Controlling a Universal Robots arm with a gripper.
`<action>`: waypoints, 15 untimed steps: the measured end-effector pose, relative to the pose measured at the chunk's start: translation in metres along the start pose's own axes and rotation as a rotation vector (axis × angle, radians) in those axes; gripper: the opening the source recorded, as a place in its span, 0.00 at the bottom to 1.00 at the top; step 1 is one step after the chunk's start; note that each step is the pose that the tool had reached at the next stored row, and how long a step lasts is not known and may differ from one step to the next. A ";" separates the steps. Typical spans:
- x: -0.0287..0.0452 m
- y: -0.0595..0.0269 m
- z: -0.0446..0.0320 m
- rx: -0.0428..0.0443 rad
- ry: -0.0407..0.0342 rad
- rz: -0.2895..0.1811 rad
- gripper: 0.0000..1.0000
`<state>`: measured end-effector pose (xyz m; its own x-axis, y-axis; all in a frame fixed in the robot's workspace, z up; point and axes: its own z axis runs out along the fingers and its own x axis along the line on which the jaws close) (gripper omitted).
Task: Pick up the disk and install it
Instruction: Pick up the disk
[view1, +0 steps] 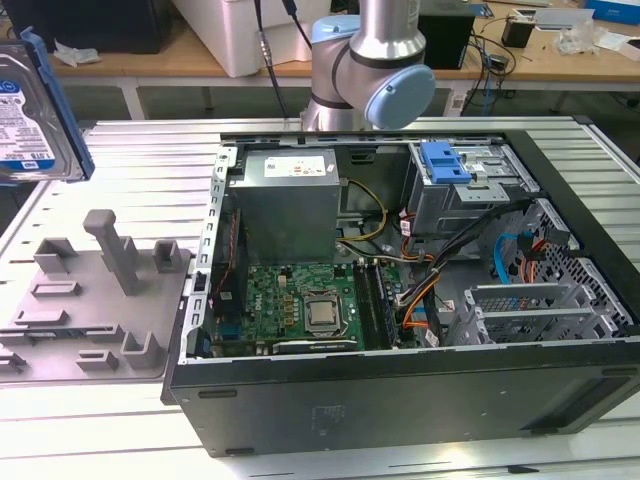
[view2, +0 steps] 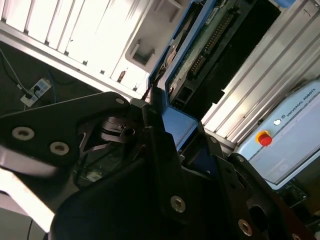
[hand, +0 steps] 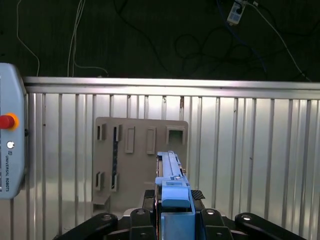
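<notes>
The disk (view1: 28, 110) hangs in the air at the exterior view's far left, above the grey holder plate (view1: 90, 290). Its silver face with the white-and-blue label shows, and a blue rail runs along its edge. In the first wrist view the disk (hand: 172, 180) is seen edge-on, blue rail up, over the holder plate (hand: 135, 150). My gripper (hand: 172, 202) is shut on it, with a black finger on each side. In the second wrist view the disk's green circuit board (view2: 200, 55) faces the camera, and the gripper (view2: 165, 125) clamps its blue rail.
An open computer case (view1: 590, 330) lies on the slatted metal table (view1: 130, 160), at the exterior view's right of the holder plate. Inside are a grey power-supply box (view1: 290, 200), a motherboard (view1: 300, 305) and a metal drive cage with a blue bracket (view1: 445, 160). The arm's base (view1: 370, 60) stands behind the case.
</notes>
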<state>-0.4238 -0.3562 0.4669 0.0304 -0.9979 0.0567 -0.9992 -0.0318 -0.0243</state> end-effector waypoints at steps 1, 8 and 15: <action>0.0008 -0.0013 0.0000 0.0001 -0.0007 -0.002 0.37; 0.0059 -0.0110 0.0005 0.0009 -0.0060 -0.014 0.37; 0.0111 -0.0206 0.0008 0.0015 -0.0099 -0.025 0.37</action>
<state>-0.4028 -0.3667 0.4672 0.0558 -0.9973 0.0475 -0.9981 -0.0570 -0.0246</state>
